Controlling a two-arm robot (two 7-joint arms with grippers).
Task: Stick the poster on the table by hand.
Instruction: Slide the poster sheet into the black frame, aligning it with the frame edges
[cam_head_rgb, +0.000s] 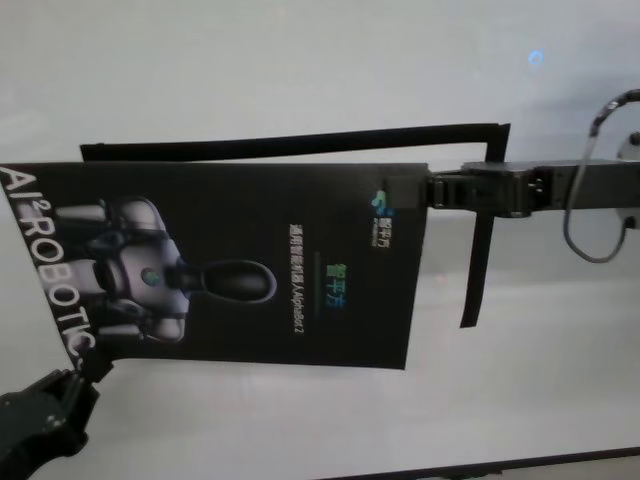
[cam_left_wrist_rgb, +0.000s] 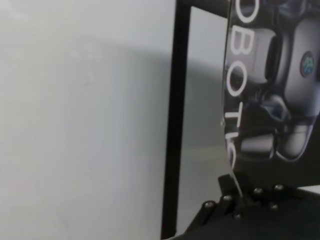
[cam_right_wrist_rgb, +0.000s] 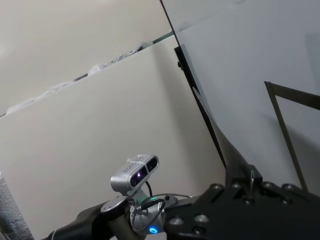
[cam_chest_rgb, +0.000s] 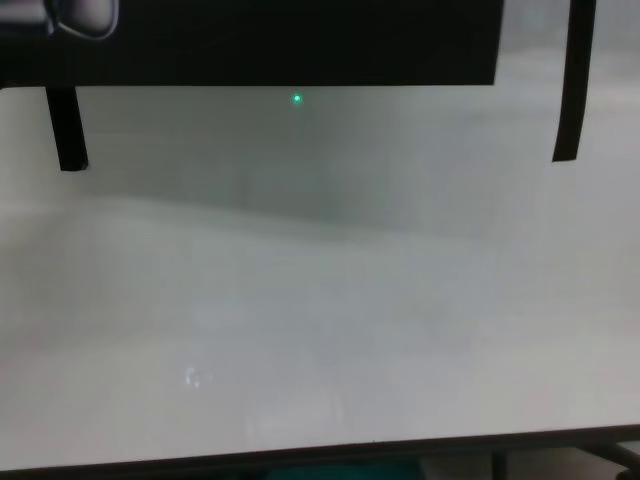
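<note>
I hold the poster (cam_head_rgb: 240, 265) stretched between my two grippers above the table (cam_head_rgb: 300, 60). My right gripper (cam_head_rgb: 425, 190) is clamped on its far right corner, and my left gripper (cam_head_rgb: 85, 372) pinches its near left corner by the white lettering. Black tape strips (cam_head_rgb: 478, 270) mark the tabletop just beyond the poster's right and far edges.

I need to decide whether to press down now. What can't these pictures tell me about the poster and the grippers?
- Poster contact with the table: no view shows whether it lies flat or hangs above.
- Left gripper: head view shows it at the near-left corner; left wrist view shows its tips pinching the sheet's edge.
- Right gripper: at the poster's right edge; its grip is not clear.
- Chest view: poster cut off by the top edge.
</note>
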